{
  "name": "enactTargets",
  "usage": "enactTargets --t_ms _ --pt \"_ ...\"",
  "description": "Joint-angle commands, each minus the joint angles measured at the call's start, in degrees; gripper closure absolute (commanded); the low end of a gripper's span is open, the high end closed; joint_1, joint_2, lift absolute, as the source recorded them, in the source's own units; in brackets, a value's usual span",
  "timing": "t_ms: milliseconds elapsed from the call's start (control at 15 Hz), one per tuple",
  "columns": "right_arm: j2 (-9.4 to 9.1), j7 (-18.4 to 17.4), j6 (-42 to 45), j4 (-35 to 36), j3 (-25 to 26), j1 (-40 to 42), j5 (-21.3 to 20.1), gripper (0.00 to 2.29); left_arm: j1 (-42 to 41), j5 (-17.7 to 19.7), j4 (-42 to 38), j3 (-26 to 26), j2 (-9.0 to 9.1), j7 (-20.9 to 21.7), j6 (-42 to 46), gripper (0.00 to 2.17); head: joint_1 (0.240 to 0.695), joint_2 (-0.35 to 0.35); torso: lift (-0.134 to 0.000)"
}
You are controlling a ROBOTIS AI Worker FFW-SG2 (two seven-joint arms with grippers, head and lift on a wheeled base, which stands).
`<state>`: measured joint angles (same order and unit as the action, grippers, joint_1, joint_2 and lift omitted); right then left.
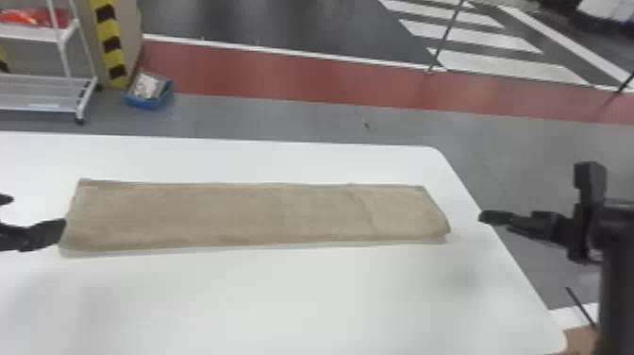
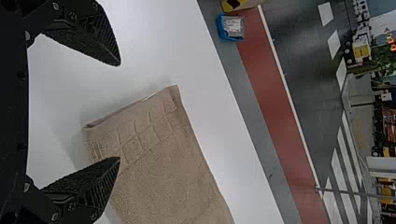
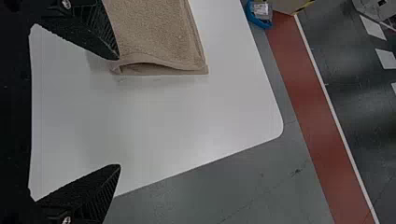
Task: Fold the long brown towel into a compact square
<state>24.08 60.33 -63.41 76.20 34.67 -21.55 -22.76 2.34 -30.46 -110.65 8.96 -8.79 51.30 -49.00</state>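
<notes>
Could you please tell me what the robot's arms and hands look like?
The left hand and right hand are both black. Each has two wedge-shaped fingers with a rough surface and fine ridges. Small round metal screws sit near their bases. The right arm is black too, with a thick section.

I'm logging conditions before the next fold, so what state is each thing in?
Brown towel: folded into a long flat strip, not yet square
Left gripper: open, empty
Right gripper: open, empty
Blue bin: on the floor, open-topped, with things inside
White rack: standing, red items on a shelf
</notes>
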Motion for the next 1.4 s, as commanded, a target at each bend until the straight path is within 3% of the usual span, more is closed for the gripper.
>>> enactTargets --t_ms 0,800,1333 --pt "0.01 0.0 0.2 0.0 0.1 0.1 0.0 0.05 -0.1 0.0 0.0 0.0 0.00 0.0 0.0 0.19 0.695 -0.275 -0.124" --pt "-0.08 0.0 0.2 -0.1 0.4 0.4 0.1 0.05 -0.1 0.6 0.0 -0.1 0.00 0.0 0.0 0.20 0.695 -0.278 -0.124" --pt "-0.26 0.2 0.3 0.2 1.2 2.0 0.1 0.05 4.8 4.4 4.7 -3.3 3.16 -10.9 -6.3 0.21 0.695 -0.283 -0.124"
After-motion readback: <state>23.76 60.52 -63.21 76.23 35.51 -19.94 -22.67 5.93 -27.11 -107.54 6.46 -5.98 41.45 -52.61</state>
